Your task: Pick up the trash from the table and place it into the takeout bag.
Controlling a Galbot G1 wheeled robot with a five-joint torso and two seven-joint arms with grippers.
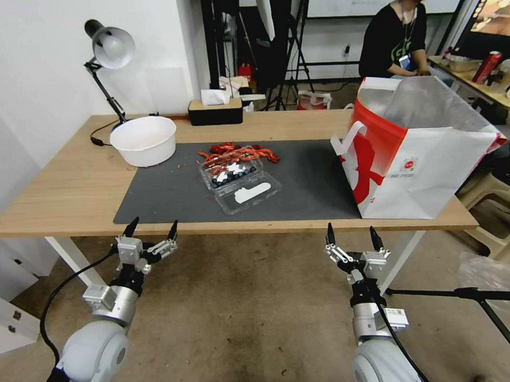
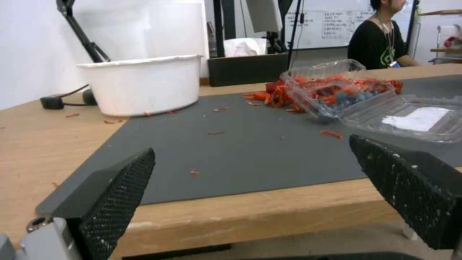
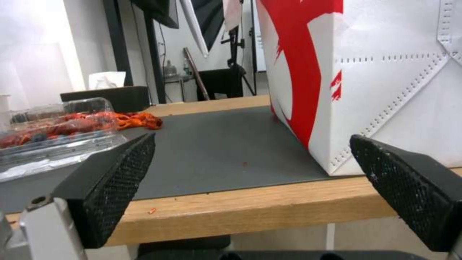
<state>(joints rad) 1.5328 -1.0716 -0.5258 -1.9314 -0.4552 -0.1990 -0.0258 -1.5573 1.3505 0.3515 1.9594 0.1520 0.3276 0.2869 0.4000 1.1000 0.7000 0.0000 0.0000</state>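
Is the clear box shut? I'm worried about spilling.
No, the clear box lies on the grey mat with its lid folded open, red scraps showing inside.

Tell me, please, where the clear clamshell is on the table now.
In the head view the clear clamshell lies open near the middle of the dark grey mat, red scraps just behind it and the takeout bag to its right.

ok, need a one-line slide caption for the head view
Both open grippers, left and right, wait short of the table; clamshell and red scraps on the mat, takeout bag at right.
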